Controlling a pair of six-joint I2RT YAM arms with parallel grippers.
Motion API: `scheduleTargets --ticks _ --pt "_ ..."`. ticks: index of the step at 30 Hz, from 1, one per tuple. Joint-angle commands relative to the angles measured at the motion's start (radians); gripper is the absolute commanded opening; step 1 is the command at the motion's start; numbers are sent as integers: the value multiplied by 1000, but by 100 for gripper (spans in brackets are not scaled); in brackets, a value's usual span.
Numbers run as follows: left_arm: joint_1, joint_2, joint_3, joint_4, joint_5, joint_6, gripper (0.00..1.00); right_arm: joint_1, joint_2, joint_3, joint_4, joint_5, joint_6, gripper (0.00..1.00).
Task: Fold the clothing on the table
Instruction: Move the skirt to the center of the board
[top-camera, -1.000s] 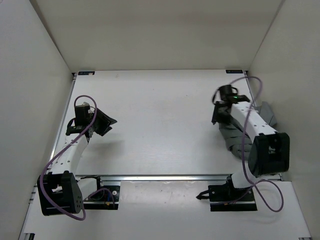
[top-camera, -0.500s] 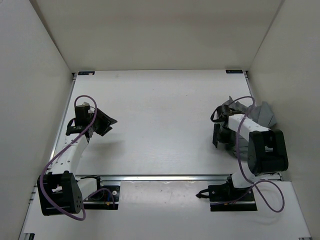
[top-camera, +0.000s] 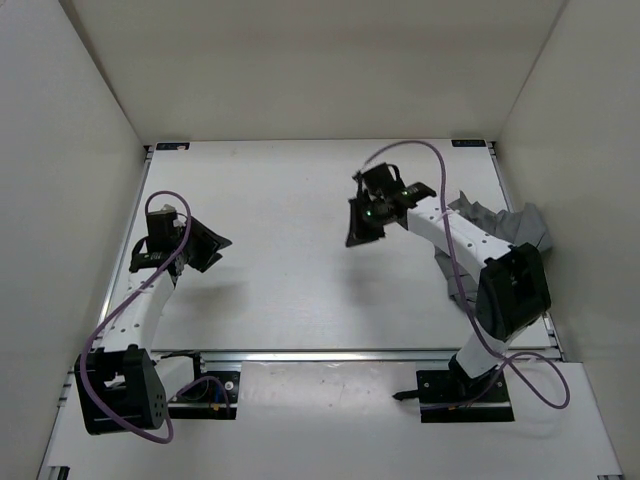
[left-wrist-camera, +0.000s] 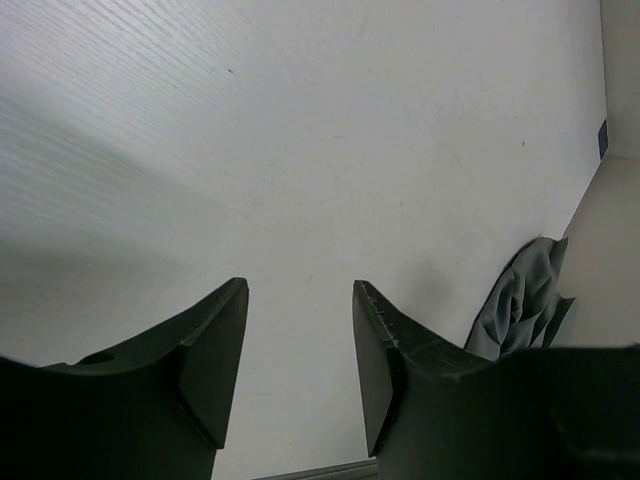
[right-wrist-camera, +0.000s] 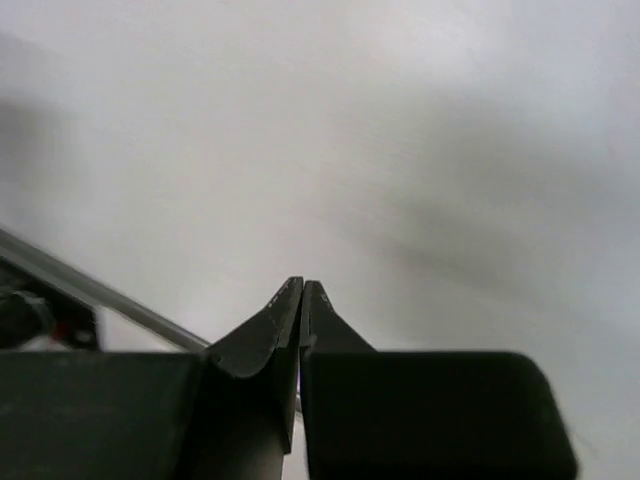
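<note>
Top external view: grey pleated clothing (top-camera: 510, 222) lies bunched at the right edge of the table (top-camera: 300, 190). Your right gripper (top-camera: 358, 226), centre frame, is pinched together, empty; left gripper (top-camera: 214, 246), at left, stands apart. Spread the garment flat before you fold.

No readable text, label, brand, number or sign is showing in any view, not on the arms and not on the tabletop (top-camera: 300, 290).
</note>
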Motion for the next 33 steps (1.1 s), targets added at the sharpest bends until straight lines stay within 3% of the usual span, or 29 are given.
scheduleTargets --ticks 1,2,5,7,11,15,17,18,19,20,21,24,27,30,33 --pt "13 -32 48 -24 10 20 57 -3 -1 242 -101 10 48 14" --pt "11 -27 50 -26 6 20 57 -27 1 247 -132 110 34 36" --pt "8 -24 57 -24 15 19 57 -143 2 161 -223 311 -25 72" --pt "8 -23 54 -24 19 14 57 -275 -31 5 -195 354 -58 77" --pt "17 -27 39 -6 18 14 57 -453 -98 -173 -117 393 -108 77" --pt "6 -18 43 -10 15 8 56 -567 -119 -314 -56 446 -163 76" --pt "3 -18 42 -6 15 5 57 -586 -98 -380 -24 459 -171 72" --pt "5 -18 39 -4 15 6 57 -596 -92 -414 -13 453 -179 63" --pt "6 -20 34 -3 18 6 57 -589 -79 -422 -2 436 -179 39" --pt "5 -21 36 -6 18 5 57 -578 -84 -424 7 424 -171 24" --pt "5 -21 36 -3 19 3 57 -549 -93 -436 16 401 -171 0" --pt "11 -24 34 -4 10 3 57 -399 -128 -402 32 243 -109 0" --pt "16 -29 33 -10 -4 5 57 -205 -139 -271 76 -43 -33 0" --pt "42 -52 36 -29 -7 16 57 -55 -55 64 63 -194 24 0" --pt "58 -70 65 -67 -33 22 58 -49 10 352 23 -296 62 0"
